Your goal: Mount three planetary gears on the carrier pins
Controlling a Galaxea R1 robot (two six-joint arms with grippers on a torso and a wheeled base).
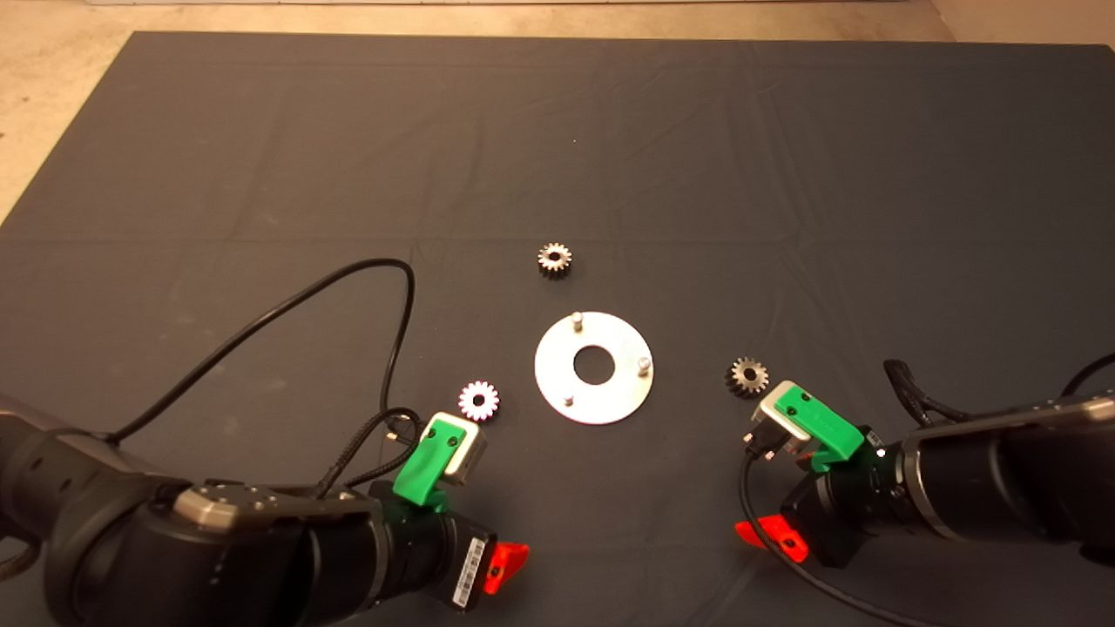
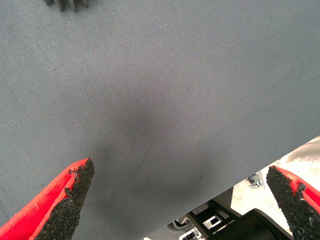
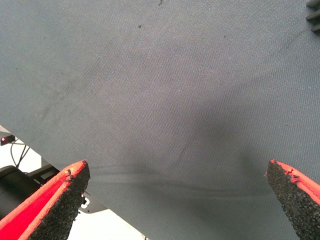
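Note:
The flat silver disc (image 1: 593, 367) lies mid-mat, and its three carrier pins (image 1: 576, 319) stand bare. Three planetary gears lie loose on the mat. One gear (image 1: 554, 259) is beyond the disc, a bright one (image 1: 479, 401) is to its left, and a dark one (image 1: 746, 376) is to its right. My left gripper (image 2: 182, 172) hovers near the front edge, just short of the bright gear (image 2: 67, 4). It is open and holds nothing. My right gripper (image 3: 177, 172) is also open and empty, just short of the dark gear (image 3: 314, 15).
A black cable (image 1: 348, 279) loops over the mat from the left arm. The dark mat (image 1: 784, 174) stretches wide behind the disc. Its near edge lies right under both grippers, with floor and dark equipment (image 2: 225, 220) below it.

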